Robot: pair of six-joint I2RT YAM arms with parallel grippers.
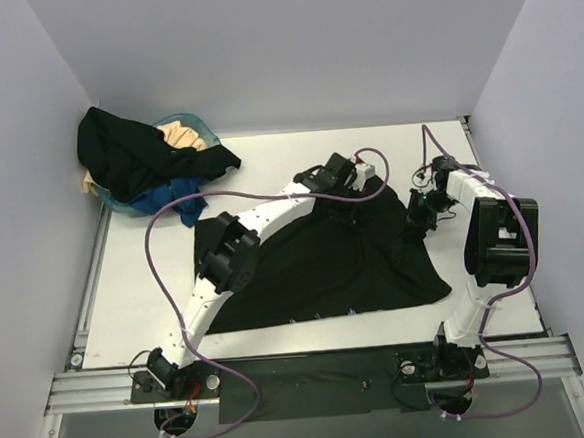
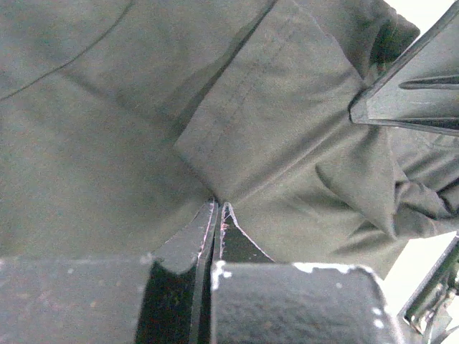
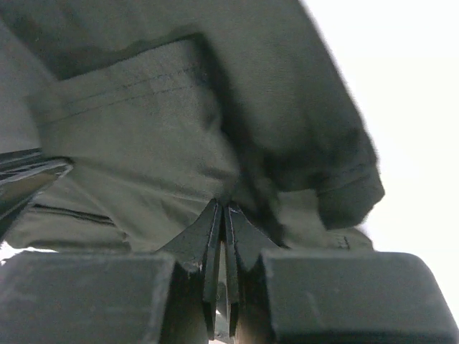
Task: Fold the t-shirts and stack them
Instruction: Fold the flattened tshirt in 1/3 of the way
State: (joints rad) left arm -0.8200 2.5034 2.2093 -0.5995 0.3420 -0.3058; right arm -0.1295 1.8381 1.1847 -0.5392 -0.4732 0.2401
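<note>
A black t-shirt (image 1: pixel 315 267) lies spread on the white table (image 1: pixel 147 289). At its far right corner the cloth is bunched up between the two grippers. My left gripper (image 1: pixel 357 212) is shut on a fold of that shirt (image 2: pixel 287 122), the fingertips pinched together at the cloth (image 2: pixel 218 205). Close to its right, my right gripper (image 1: pixel 419 220) is shut on the same shirt (image 3: pixel 165 129) beside a hemmed sleeve edge; its jaws meet at the fabric (image 3: pixel 224 206). More t-shirts lie heaped at the far left: a black one (image 1: pixel 137 155), a cream one (image 1: pixel 181 135) and a blue one (image 1: pixel 170 199).
A teal basket (image 1: pixel 192 119) holds the heap in the far left corner, against the grey walls. The other arm's fingers (image 2: pixel 409 93) reach into the left wrist view at its right. A metal rail (image 1: pixel 303 371) runs along the near edge.
</note>
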